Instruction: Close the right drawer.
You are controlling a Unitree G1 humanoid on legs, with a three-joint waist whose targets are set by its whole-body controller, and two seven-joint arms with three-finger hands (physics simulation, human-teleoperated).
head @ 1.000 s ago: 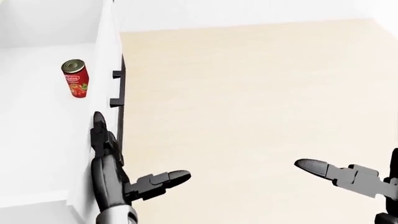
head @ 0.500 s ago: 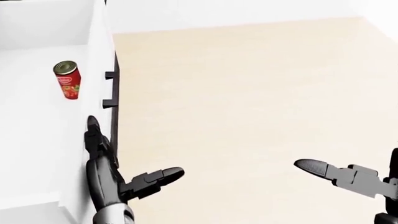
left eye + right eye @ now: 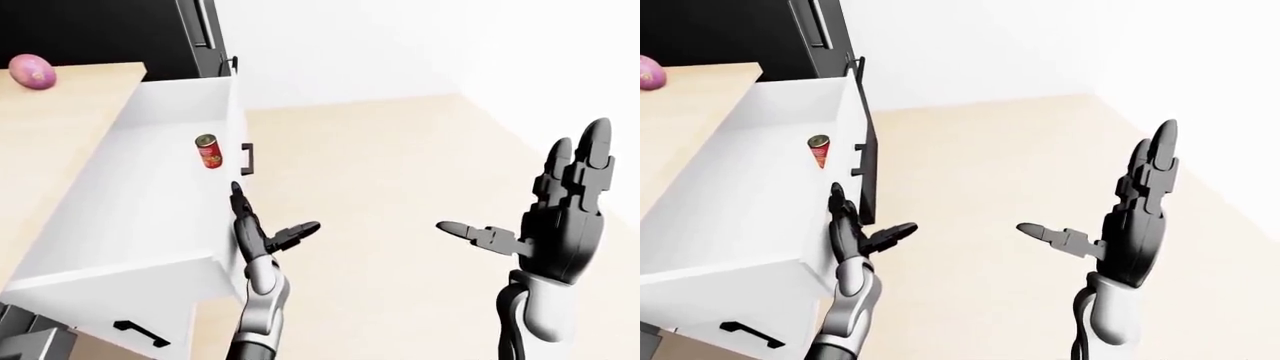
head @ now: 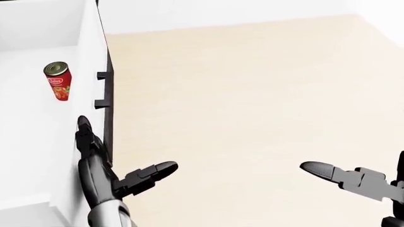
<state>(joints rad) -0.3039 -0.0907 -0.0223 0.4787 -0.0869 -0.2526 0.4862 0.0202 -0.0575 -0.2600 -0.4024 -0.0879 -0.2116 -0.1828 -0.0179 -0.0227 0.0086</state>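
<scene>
The white right drawer [image 3: 150, 202] stands pulled out from under the wooden counter, and a red can [image 3: 208, 151] lies inside it. Its dark handle [image 4: 102, 88] shows on the drawer front. My left hand [image 3: 265, 229] is open, its long fingers flat against the drawer front below the handle and its thumb pointing right. At the right of the left-eye view my right hand [image 3: 545, 217] is raised, open with fingers spread, touching nothing.
A wooden counter [image 3: 45, 135] carries a purple onion [image 3: 32, 72] at the top left. A dark appliance [image 3: 200, 34] stands beyond the drawer. Another drawer front with a handle [image 3: 140, 334] sits below. Light wood floor [image 4: 252, 94] spreads to the right.
The whole picture has shifted left: the drawer, the can and my left hand sit further left in the head view. The right hand holds its place.
</scene>
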